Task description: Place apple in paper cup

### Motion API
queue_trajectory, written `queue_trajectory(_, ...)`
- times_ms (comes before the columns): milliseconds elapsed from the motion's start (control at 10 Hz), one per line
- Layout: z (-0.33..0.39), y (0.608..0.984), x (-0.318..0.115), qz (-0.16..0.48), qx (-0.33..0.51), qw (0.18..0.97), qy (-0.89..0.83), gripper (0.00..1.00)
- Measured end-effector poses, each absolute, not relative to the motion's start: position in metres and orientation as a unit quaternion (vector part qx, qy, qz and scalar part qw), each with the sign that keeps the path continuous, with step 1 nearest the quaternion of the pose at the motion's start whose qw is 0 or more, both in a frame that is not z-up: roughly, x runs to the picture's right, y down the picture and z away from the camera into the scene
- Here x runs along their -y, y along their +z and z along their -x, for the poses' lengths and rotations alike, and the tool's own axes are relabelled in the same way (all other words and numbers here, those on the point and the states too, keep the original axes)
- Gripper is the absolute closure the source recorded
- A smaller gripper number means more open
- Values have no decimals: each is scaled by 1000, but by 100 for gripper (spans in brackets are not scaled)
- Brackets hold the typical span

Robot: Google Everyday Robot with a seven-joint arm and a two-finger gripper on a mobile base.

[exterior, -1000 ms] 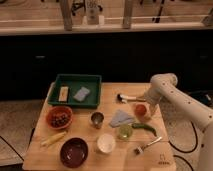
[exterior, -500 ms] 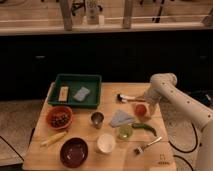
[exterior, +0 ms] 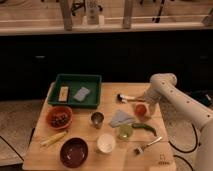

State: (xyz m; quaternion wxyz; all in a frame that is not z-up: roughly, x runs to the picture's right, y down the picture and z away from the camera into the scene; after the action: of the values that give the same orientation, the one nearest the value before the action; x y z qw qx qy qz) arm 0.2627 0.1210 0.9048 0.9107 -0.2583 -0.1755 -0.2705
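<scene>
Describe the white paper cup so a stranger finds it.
On the wooden table, find the front edge, away from the gripper at the red-orange apple. The plain white round paper cup stands beside the dark maroon bowl, in front of the steel cup: the only white cup.

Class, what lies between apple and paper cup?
Camera view: a yellow-green fruit lies between apple and paper cup. The gripper is at the apple.
</scene>
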Motion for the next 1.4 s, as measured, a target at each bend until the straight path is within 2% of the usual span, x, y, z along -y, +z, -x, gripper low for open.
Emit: queue_trajectory(1400,-261,905,-125,262,190,900,-292,20)
